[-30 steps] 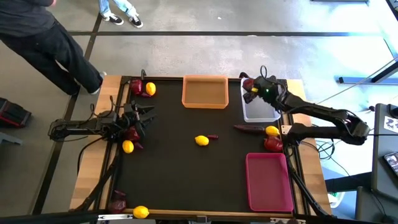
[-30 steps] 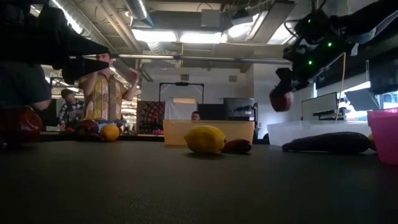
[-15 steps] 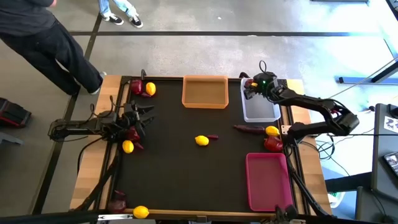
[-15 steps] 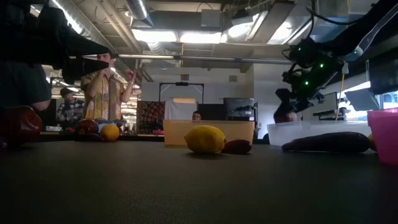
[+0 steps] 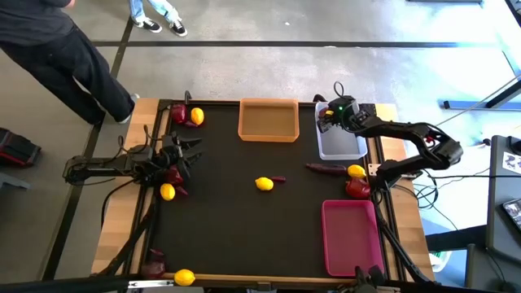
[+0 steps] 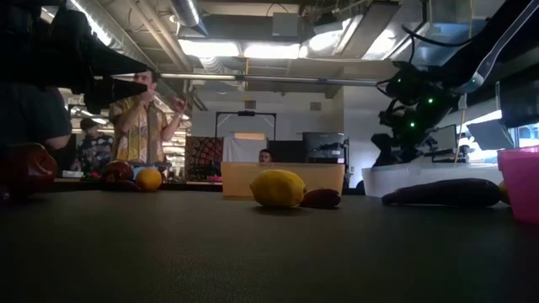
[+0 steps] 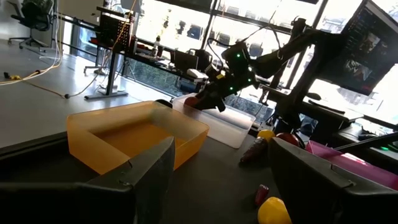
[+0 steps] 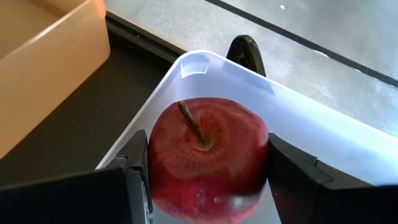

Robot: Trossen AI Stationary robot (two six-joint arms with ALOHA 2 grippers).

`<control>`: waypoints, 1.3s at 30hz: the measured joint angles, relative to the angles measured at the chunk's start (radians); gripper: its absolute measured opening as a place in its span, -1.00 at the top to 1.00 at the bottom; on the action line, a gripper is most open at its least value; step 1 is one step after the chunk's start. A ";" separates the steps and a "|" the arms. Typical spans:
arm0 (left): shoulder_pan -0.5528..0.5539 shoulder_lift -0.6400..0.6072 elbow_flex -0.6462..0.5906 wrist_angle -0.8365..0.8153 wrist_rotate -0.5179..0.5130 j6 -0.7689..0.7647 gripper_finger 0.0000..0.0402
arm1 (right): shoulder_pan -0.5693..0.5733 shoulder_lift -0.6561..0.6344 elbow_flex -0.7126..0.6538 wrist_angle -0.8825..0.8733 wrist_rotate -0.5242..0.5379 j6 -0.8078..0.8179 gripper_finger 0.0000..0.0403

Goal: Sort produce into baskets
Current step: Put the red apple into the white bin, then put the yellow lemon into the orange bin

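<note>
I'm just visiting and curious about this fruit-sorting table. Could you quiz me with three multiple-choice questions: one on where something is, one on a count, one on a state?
1. Where is the right gripper?
A. over the white basket
B. over the pink basket
C. beside the centre lemon

2. How many baskets are on the table?
A. two
B. three
C. four

3. The right gripper is:
A. open and empty
B. shut on a red apple
C. shut on a lemon

Answers: 1 A, the high view shows it at that basket's far end. 2 B, orange, white, pink. 3 B, its wrist view shows the apple between the fingers.

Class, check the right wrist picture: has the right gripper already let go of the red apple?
No: the right gripper has a finger pressed on each side of the red apple, holding it over the white basket.
</note>
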 joint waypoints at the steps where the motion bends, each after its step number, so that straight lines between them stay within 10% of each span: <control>1: 0.000 0.000 0.000 0.000 0.000 0.000 -0.27 | 0.000 0.004 0.000 0.005 0.000 0.000 0.05; 11: 0.000 0.000 0.000 0.000 0.000 -0.014 -0.27 | 0.000 0.013 0.000 0.013 0.000 -0.009 0.02; 26: 0.000 0.000 0.000 0.000 0.000 -0.014 -0.27 | 0.001 0.006 0.000 0.018 0.000 -0.038 -0.55; 39: 0.000 0.000 0.000 0.000 0.000 -0.014 -0.27 | 0.002 -0.243 0.000 -0.072 -0.099 -0.084 -0.56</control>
